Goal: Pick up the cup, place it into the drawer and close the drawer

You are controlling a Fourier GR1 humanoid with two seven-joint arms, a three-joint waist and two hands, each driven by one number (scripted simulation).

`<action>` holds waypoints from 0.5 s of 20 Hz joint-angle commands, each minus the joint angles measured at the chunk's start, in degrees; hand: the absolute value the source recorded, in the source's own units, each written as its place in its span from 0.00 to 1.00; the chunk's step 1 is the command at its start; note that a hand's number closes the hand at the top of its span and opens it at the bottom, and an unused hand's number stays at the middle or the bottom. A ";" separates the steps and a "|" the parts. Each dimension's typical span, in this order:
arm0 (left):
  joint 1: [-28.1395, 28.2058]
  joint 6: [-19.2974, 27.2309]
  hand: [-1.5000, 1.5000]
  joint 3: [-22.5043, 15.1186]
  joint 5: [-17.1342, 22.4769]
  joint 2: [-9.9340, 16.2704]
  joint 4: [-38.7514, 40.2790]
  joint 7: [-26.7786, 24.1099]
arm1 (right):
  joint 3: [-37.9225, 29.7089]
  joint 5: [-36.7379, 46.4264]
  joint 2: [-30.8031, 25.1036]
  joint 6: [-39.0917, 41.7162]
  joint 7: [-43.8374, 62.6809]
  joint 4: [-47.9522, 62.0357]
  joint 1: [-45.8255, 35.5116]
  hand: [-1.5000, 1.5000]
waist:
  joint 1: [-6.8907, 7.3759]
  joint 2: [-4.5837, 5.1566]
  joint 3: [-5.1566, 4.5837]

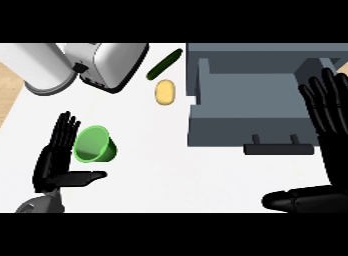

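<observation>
My left hand (59, 157) is open, fingers straight and pointing away from me, thumb stuck out to the side. It holds nothing. The green cup (96, 144) stands upright on the white counter (177, 175) just beside those fingers, its mouth facing up; I cannot tell whether the fingertips actually touch its rim. The grey forearm comes in from the lower left edge.

My right hand (332, 115) is also spread open and empty, fingers straight up along the right side of the grey drawer (243, 85), thumb low and pointing left. The drawer stands pulled out, with its dark handle (279, 148) facing me.

Behind the cup I see a yellow potato (166, 92), a dark green cucumber (164, 64), a toaster (114, 62) and a white cylinder (40, 67).
</observation>
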 commanded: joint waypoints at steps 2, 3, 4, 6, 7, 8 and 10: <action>-2.30 0.00 0.00 0.42 -0.09 -0.24 7.04 -3.20 | -0.46 -0.70 -0.12 -0.69 2.48 -0.97 -1.89 0.00 | -0.02 0.08 -0.11; -5.58 -0.61 0.00 2.38 -0.12 1.87 12.49 -5.59 | 1.60 -0.04 0.27 0.45 2.18 -2.62 1.63 0.00 | -0.18 0.10 -0.12; -3.73 1.69 0.00 0.63 -0.82 -0.21 9.01 -4.92 | -1.00 -1.47 -0.98 1.65 0.82 0.33 -0.27 0.00 | -0.02 0.09 -0.10; -4.71 0.36 0.00 1.38 -1.46 0.90 15.54 -9.01 | -1.43 -1.78 -0.34 0.66 0.84 -0.13 -0.06 0.00 | -0.08 0.10 -0.11; -0.54 1.99 0.00 -0.14 -2.40 -1.37 11.58 -9.99 | 2.32 2.19 0.73 -1.52 3.48 -1.92 -1.42 0.00 | 0.07 0.06 -0.11; -4.21 -0.27 0.00 1.25 -0.96 1.36 14.97 -9.09 | 0.95 1.06 0.63 -1.04 1.70 2.20 -3.20 0.00 | 0.04 0.09 -0.11; -9.44 1.38 0.00 2.62 -1.41 1.45 22.89 -11.11 | 0.16 -1.43 -0.60 0.39 4.68 -3.33 -0.64 0.00 | -0.23 0.11 -0.12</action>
